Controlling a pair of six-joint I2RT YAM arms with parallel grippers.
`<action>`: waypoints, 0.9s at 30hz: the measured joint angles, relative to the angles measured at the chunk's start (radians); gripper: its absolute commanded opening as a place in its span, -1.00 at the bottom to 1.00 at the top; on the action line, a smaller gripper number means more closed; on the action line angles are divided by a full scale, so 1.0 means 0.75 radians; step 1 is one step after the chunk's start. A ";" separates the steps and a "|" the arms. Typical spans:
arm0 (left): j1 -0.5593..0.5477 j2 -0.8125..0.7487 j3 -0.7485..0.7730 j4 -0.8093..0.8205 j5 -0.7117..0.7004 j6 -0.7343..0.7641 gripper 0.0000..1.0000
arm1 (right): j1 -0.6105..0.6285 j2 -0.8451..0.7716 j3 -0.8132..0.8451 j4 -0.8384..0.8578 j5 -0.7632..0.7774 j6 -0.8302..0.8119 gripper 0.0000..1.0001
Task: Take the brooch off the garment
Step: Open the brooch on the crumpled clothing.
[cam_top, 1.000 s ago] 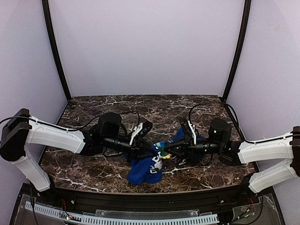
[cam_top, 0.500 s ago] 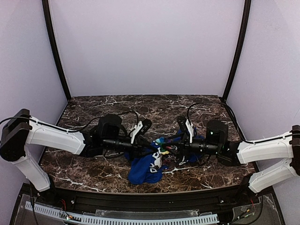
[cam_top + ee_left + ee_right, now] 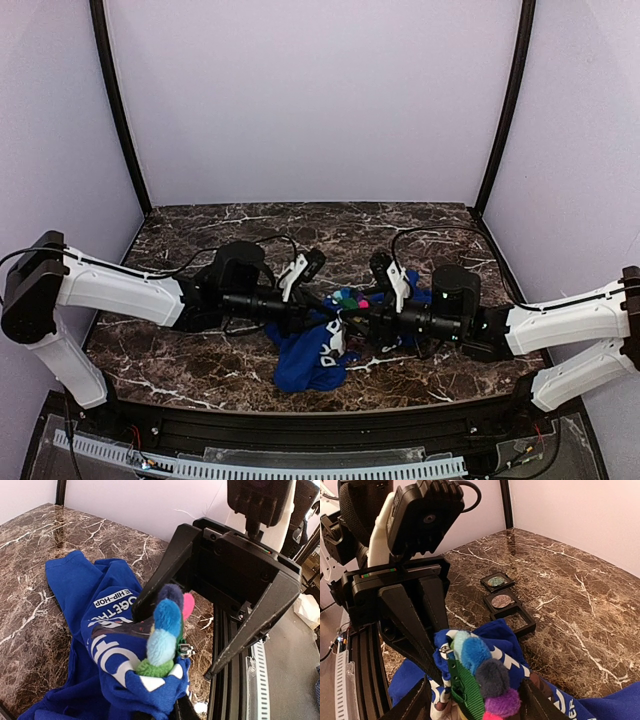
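Plenty of open marble on the table (image 3: 200, 235) toward the far wall for pulling away, but the blue garment (image 3: 305, 365) sits bunched close to the near edge. The left gripper (image 3: 434, 652) pinches the cloth tight, likely to brace it. The right gripper (image 3: 174, 645) stands wide either side of the fluffy brooch (image 3: 166, 627), mid-table on the raised fold.

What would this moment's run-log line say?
left jaws: shut on garment | right jaws: open, flanking brooch | brooch: on garment

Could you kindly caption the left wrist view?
Left pincer pinches the blue garment while the open right pincer straddles the pom-pom brooch.
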 measured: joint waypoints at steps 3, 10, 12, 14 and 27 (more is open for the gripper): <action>0.000 0.001 0.001 -0.014 -0.006 -0.004 -0.98 | 0.002 0.000 0.000 0.001 0.025 -0.005 0.16; 0.000 0.010 0.005 -0.036 -0.011 -0.006 -0.99 | 0.006 0.000 0.001 0.002 0.065 -0.017 -0.10; 0.000 0.011 0.005 -0.040 -0.011 -0.007 -0.98 | 0.009 0.000 0.002 0.003 0.070 -0.019 -0.15; 0.000 0.013 0.006 -0.043 -0.010 -0.007 -0.98 | 0.011 0.000 0.002 0.002 0.071 -0.024 -0.20; 0.000 0.021 0.023 -0.073 -0.011 -0.008 -0.98 | 0.018 0.026 0.023 0.001 0.075 -0.025 -0.17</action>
